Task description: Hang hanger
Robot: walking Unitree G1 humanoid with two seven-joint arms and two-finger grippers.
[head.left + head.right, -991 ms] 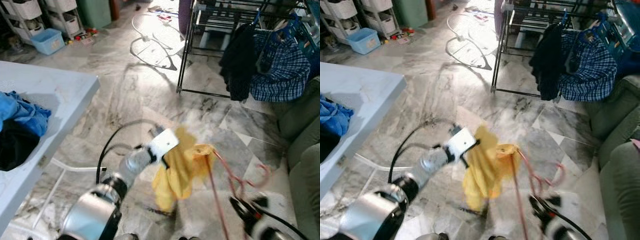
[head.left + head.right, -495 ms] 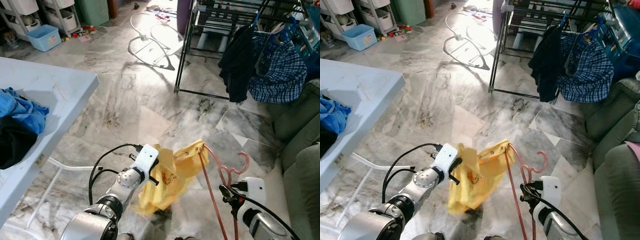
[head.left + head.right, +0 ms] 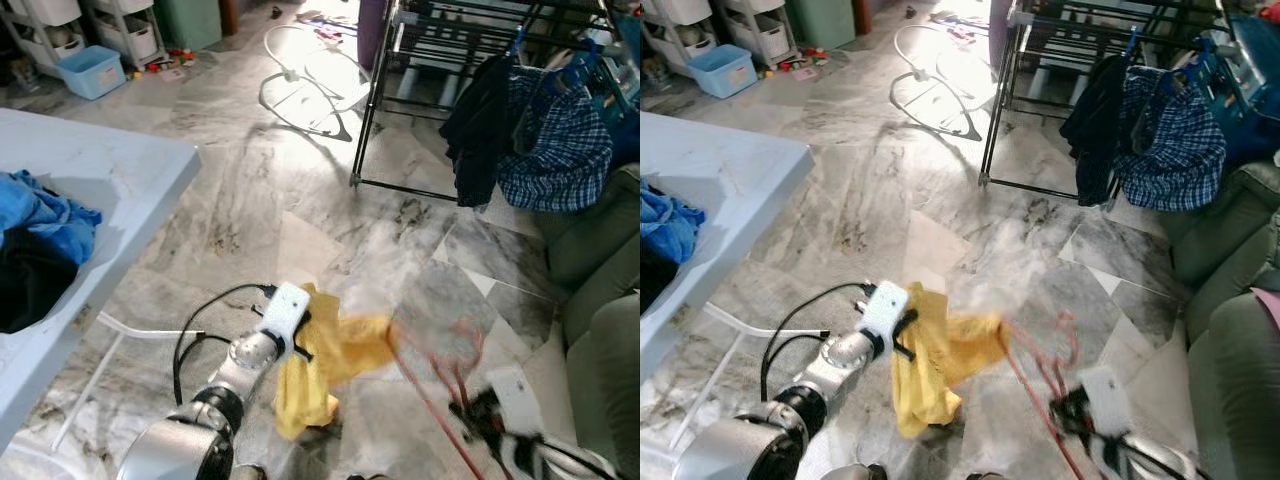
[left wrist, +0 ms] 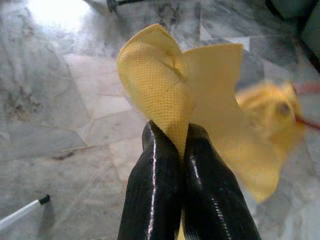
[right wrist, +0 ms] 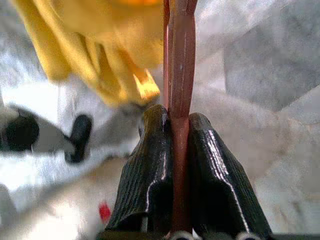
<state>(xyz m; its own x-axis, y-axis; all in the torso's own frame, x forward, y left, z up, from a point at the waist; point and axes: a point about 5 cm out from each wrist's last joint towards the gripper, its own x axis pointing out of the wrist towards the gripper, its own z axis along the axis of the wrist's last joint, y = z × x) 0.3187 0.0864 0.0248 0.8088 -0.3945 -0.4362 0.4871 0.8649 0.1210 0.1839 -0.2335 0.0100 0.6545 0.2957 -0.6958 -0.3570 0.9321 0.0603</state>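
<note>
A yellow garment (image 3: 325,368) hangs low over the marble floor between my arms, draped on a pink hanger (image 3: 440,350) that is blurred by motion. My left gripper (image 4: 181,142) is shut on a fold of the yellow garment (image 4: 165,85). My right gripper (image 5: 172,120) is shut on the pink hanger's bar (image 5: 181,65), with yellow cloth (image 5: 95,50) just beyond it. The right arm (image 3: 1105,415) sits at the lower right, smeared. A black drying rack (image 3: 440,60) stands at the far right, holding a plaid shirt (image 3: 555,140) and a dark garment (image 3: 480,120).
A white table (image 3: 90,180) on my left carries blue (image 3: 45,215) and black clothes. A green sofa (image 3: 600,300) runs along the right edge. White tubing (image 3: 300,90) lies on the far floor, and storage bins (image 3: 90,70) stand at the back left.
The right gripper with the hanger stayed roughly in place, now blurred. The yellow garment has sagged lower beside the left gripper. The left arm moved down and to the side.
</note>
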